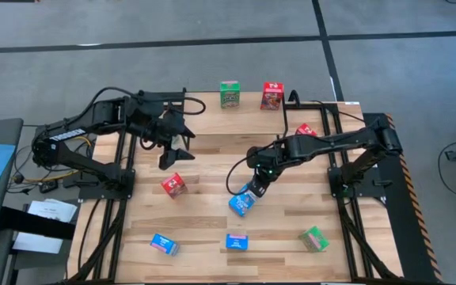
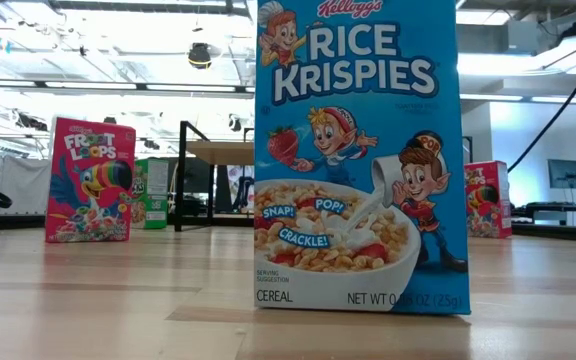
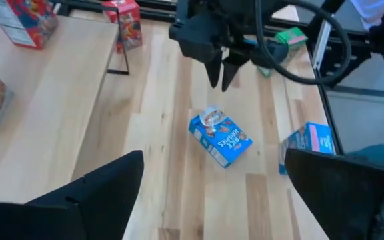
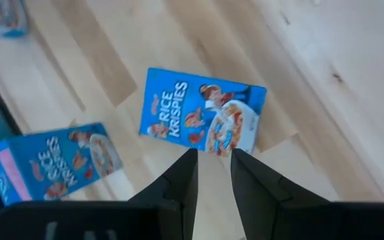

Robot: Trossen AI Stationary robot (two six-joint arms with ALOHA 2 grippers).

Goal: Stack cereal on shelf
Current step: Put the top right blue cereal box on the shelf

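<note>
A blue cereal box (image 1: 242, 203) lies flat on the table, face up (image 4: 202, 110). My right gripper (image 1: 257, 188) hangs just above its end, fingers pointing down with a narrow gap (image 4: 213, 157), clear of the box (image 3: 220, 137). My left gripper (image 1: 172, 150) hovers open wide (image 3: 213, 155) left of it, empty. A red box (image 1: 173, 184) sits below the left gripper. Two more blue boxes (image 1: 164, 244) (image 1: 237, 241) and a green one (image 1: 313, 237) sit near the near edge. The shelf (image 2: 223, 152) shows far back on black legs.
A green box (image 1: 229, 93) and a red box (image 1: 272, 95) stand at the far edge; whether they are on the shelf I cannot tell. Another red box (image 1: 305, 131) lies under the right arm. An upright blue box (image 2: 358, 150) fills the low view.
</note>
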